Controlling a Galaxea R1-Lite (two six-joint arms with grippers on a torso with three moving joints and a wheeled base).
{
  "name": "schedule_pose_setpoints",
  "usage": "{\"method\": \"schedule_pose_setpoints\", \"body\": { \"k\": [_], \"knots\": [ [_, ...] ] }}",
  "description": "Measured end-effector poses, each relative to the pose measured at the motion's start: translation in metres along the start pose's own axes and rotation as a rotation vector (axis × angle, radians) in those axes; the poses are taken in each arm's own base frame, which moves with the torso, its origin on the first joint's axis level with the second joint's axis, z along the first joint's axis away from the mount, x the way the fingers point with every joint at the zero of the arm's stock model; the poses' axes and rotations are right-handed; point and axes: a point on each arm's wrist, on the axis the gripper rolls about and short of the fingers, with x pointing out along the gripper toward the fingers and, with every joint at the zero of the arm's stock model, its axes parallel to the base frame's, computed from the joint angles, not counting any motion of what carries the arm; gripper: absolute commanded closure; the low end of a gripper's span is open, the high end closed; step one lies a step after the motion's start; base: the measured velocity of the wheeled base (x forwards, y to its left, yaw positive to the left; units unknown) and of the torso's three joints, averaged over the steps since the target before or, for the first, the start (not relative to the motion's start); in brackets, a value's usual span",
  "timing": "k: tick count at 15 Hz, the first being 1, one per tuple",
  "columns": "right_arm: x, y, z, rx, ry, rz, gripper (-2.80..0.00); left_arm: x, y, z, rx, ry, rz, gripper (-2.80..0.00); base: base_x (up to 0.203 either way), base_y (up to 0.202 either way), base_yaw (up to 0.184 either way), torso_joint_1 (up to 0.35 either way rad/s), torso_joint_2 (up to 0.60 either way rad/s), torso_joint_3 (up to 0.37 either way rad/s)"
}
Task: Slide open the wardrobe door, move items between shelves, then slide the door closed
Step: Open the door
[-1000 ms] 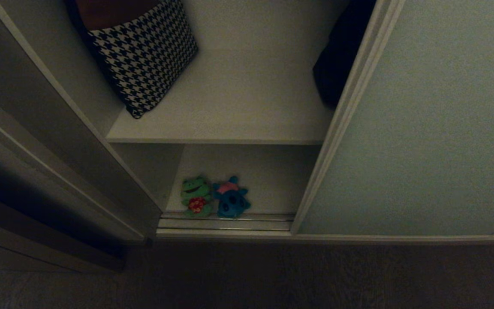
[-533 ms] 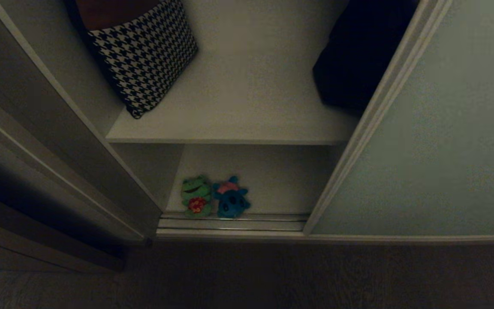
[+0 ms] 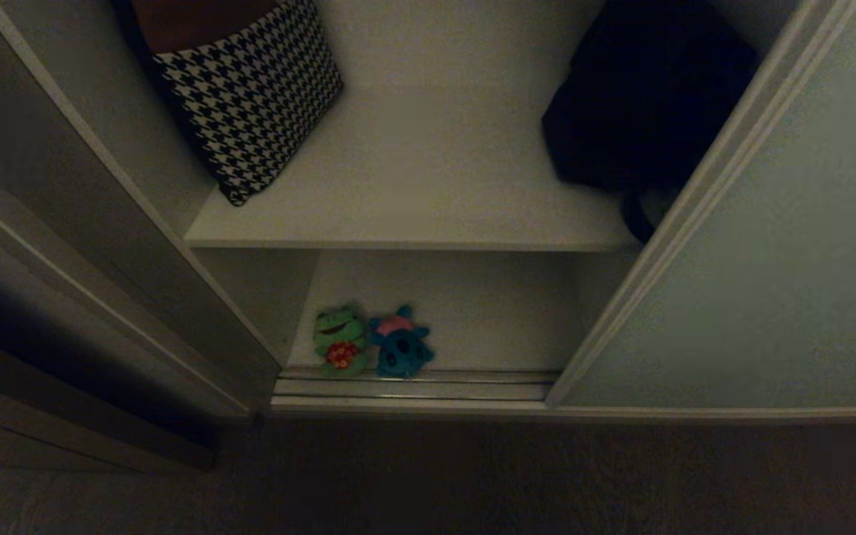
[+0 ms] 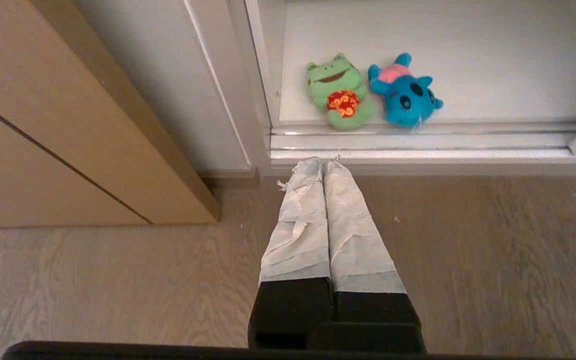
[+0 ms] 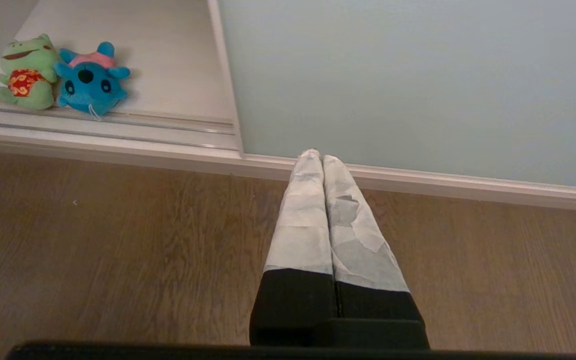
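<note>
Now the sliding wardrobe door stands further right than a second ago, baring both plush toys on the bottom board; left pincer and right pincer hang clenched, empty.

The head view is dim and grainy, with deep shadow at the lower left and a black bag lost in darkness, while both wrist views are evenly lit, sharp and free of glare.
</note>
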Motion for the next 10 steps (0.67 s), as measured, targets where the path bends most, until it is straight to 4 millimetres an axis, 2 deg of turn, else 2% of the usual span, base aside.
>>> {"method": "schedule_pose_setpoints", "body": {
  "k": [10],
  "knots": [
    [0.0,0.0,0.0,0.0,0.0,0.0,0.0,-0.0003,0.0001,-0.0006,-0.024,-0.002,0.006,0.0,0.0,0.0,0.0,0.0,0.0,0.0]
  ]
}}
